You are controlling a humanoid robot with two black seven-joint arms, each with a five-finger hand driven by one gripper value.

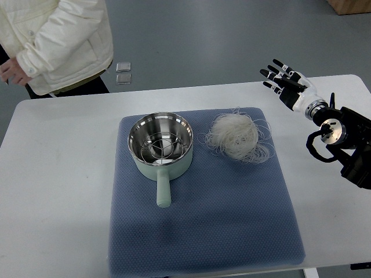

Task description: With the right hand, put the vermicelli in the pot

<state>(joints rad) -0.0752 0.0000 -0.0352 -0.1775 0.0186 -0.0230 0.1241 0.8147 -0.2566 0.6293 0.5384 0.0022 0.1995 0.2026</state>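
Currently on the desk [64, 168]: one blue mat [203, 231], carrying a pale green pot [160, 145] with a steel inside, handle pointing toward the near edge. Vermicelli [235, 137]: one loose white nest, lying on the mat just right of the pot, apart from it. Right hand [288, 84]: raised over the desk's far right corner, fingers [277, 72] spread and released, holding nothing; the vermicelli lies well apart, to their lower left. Person in a white jacket [58, 40] stands at the far left corner.
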